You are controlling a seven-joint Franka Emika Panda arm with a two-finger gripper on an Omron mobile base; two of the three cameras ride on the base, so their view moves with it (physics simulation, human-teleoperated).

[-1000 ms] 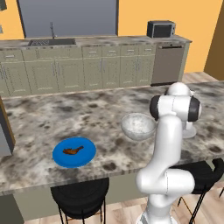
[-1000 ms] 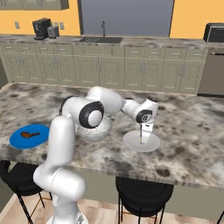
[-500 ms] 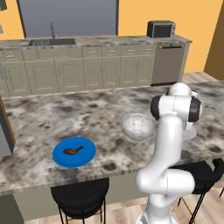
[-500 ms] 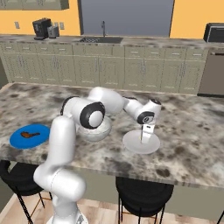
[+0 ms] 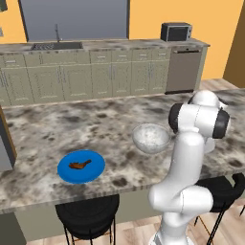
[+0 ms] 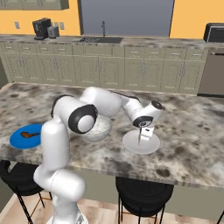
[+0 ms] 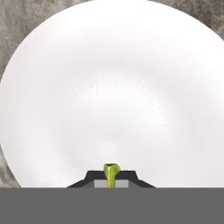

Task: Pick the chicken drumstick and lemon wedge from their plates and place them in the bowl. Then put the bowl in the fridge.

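The pale plate (image 7: 113,87) lies right under my gripper (image 7: 111,179), which is shut on the tiny yellow-green lemon wedge (image 7: 111,173). From the right base, the gripper (image 6: 141,139) points down at the pale plate (image 6: 151,148), close to its surface. The speckled bowl (image 6: 98,130) stands just left of that plate and looks empty (image 5: 151,137). Further left, the brown chicken drumstick (image 5: 80,165) lies on the blue plate (image 5: 93,172), also seen from the right base as the drumstick (image 6: 29,134) on the blue plate (image 6: 19,140).
Everything stands on a marble island counter (image 5: 57,129) with black stools (image 5: 88,215) along its near edge. Beige cabinets (image 6: 109,65), a sink and a dishwasher (image 5: 181,69) line the far wall. A dark grey edge (image 5: 5,148) shows at the far left.
The hand has shifted very slightly over the pale plate. The bowl, the blue plate and the drumstick have stayed where they were.
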